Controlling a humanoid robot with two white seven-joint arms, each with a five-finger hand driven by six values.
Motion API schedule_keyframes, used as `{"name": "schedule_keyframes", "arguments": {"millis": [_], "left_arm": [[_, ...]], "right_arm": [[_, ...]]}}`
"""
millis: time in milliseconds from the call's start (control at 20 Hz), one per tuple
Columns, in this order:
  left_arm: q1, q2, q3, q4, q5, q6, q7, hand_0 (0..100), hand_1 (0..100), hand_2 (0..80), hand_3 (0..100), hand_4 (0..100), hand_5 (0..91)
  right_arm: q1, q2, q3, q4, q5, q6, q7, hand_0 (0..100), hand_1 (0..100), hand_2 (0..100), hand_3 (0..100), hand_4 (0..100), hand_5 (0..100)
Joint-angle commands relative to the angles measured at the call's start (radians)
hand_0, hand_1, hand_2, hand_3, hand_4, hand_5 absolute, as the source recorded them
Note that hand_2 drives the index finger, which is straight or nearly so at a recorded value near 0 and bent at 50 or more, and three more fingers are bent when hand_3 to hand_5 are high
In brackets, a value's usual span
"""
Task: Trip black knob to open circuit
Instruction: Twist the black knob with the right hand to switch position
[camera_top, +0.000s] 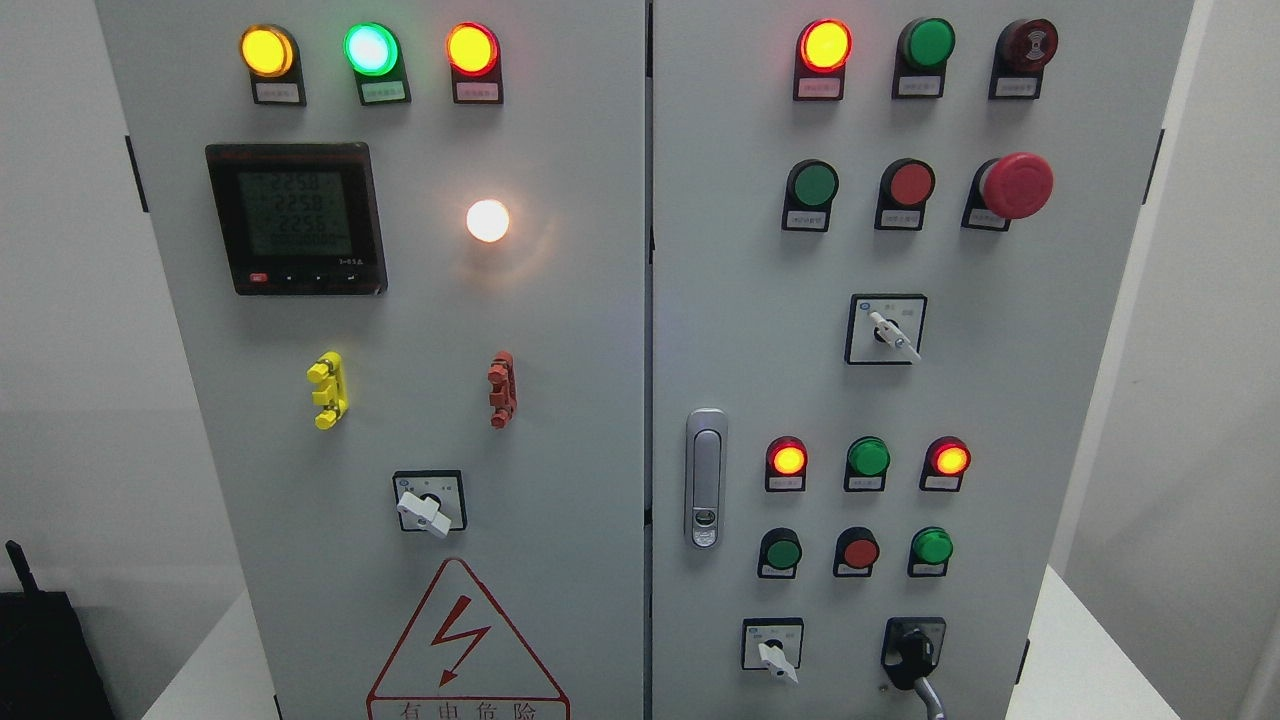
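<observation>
The black knob (913, 648) sits on a black plate at the bottom right of the right cabinet door, its handle pointing down and slightly right. A narrow grey piece (931, 698) rises from the picture's bottom edge and touches the knob's lower rim. It looks like the knob's own handle, and my right hand does not show. My left arm does not show.
Left of the knob is a white selector switch (773, 652). Above are rows of red and green lamps and buttons, a door latch (706, 478), another white selector (889, 330) and a red mushroom stop button (1016, 186). The left door carries a meter (296, 218) and lit lamps.
</observation>
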Motion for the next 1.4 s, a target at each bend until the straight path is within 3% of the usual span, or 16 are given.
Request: {"name": "schedule_keyframes", "arguments": {"millis": [0,1353], "left_arm": [[-0.004,-0.002,0.001,0.000,0.002,-0.002,0.000,12,39,0.0,0,0,0.0],[-0.004,0.000,0.001,0.000,0.002,-0.002,0.000,12,39,0.0,0,0,0.0]], "right_arm": [[-0.026,0.000,0.041,-0.038,0.005,-0.017,0.028,64,74,0,100,98,91],[-0.032,-0.005,0.055,-0.045,0.003,-0.019,0.042,65,74,0,100,98,91]]}}
